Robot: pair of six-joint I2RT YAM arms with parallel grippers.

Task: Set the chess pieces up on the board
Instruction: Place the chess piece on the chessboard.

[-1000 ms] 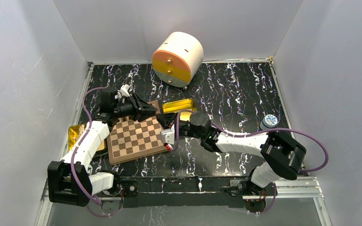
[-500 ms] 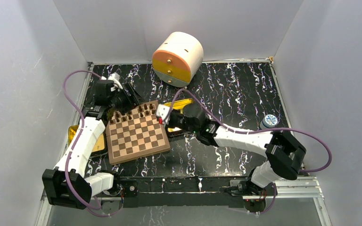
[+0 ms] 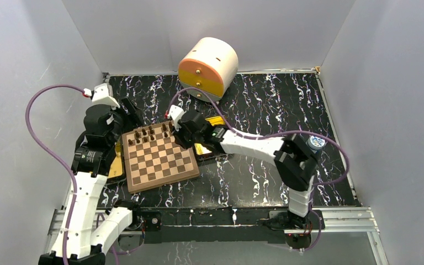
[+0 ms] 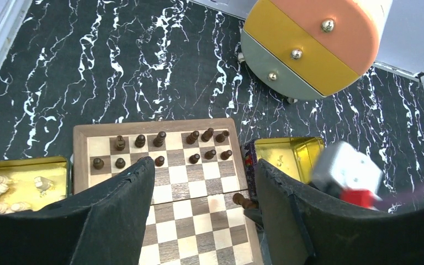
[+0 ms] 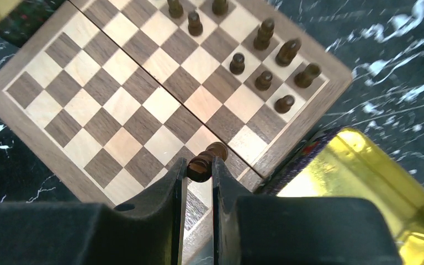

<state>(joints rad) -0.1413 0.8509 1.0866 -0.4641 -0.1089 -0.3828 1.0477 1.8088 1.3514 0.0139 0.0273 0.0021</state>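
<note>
The board (image 3: 160, 165) lies left of centre on the black marbled table. Several dark chess pieces (image 3: 150, 132) stand in its two far rows, seen also in the left wrist view (image 4: 160, 139) and the right wrist view (image 5: 265, 80). My right gripper (image 3: 183, 134) hovers over the board's (image 5: 116, 110) right edge, shut on a dark chess piece (image 5: 205, 157) that lies sideways between its fingertips (image 5: 197, 168); that piece (image 4: 244, 201) also shows in the left wrist view. My left gripper (image 4: 203, 165) is open, empty and raised above the board's (image 4: 199, 226) far-left part (image 3: 126, 115).
A gold tin (image 3: 212, 122) (image 4: 290, 157) (image 5: 353, 182) lies against the board's right side. Another gold tin (image 4: 27, 176) with light pieces sits at its left. A rounded orange-and-yellow drawer unit (image 3: 208, 67) stands at the back. A small blue-topped can (image 3: 315, 142) is at the right.
My left gripper opened, lifted and drew back to the left from the board's far rows. My right gripper lowered its piece over the board's right edge.
</note>
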